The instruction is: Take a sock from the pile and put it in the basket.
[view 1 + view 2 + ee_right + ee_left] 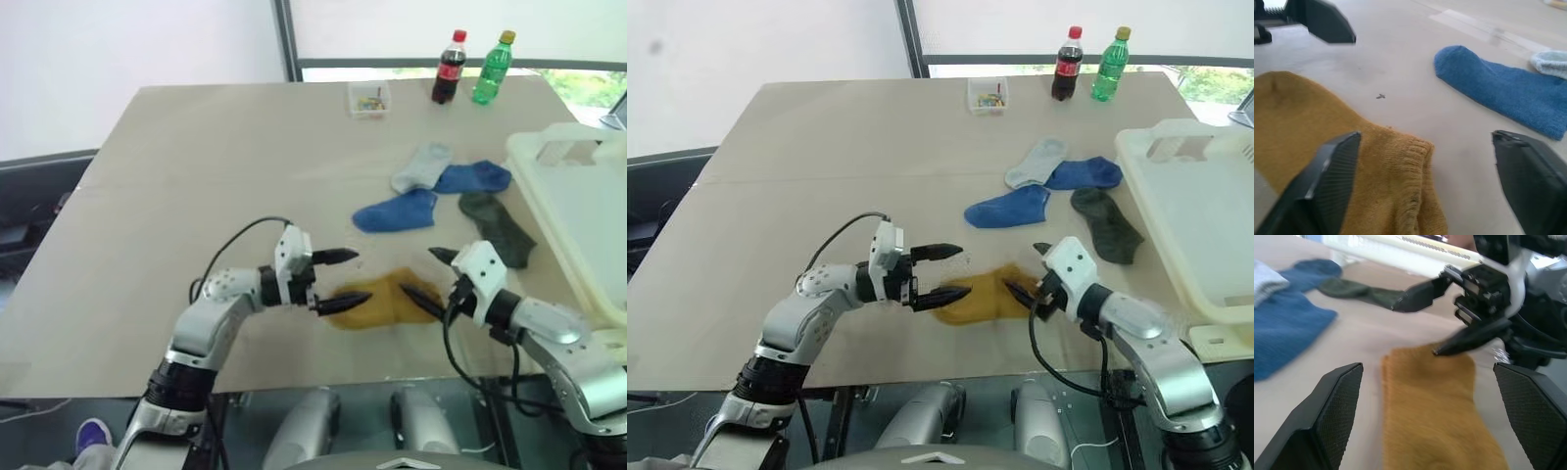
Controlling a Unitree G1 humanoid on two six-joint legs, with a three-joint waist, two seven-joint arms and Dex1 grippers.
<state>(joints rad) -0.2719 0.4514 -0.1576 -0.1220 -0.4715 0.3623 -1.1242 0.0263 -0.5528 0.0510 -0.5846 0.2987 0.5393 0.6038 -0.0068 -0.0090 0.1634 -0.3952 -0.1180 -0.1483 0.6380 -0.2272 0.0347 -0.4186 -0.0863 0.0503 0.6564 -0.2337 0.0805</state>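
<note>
The mustard-yellow sock [377, 299] lies flat on the table near its front edge, apart from the pile [441, 191] of light grey, blue and dark grey-green socks farther back. My left gripper [343, 279] is open at the sock's left end, pointing right, its lower finger over the fabric. My right gripper [428, 276] is open at the sock's right end, facing the left one, with its lower fingertip touching the cuff [1410, 152]. Neither holds anything. The cream-white basket [578, 206] stands at the right edge.
A cola bottle [450, 67] and a green bottle [493, 68] stand at the table's far edge, with a small clear box [369, 99] of coloured bits beside them. The dark grey-green sock [500, 227] lies between my right gripper and the basket.
</note>
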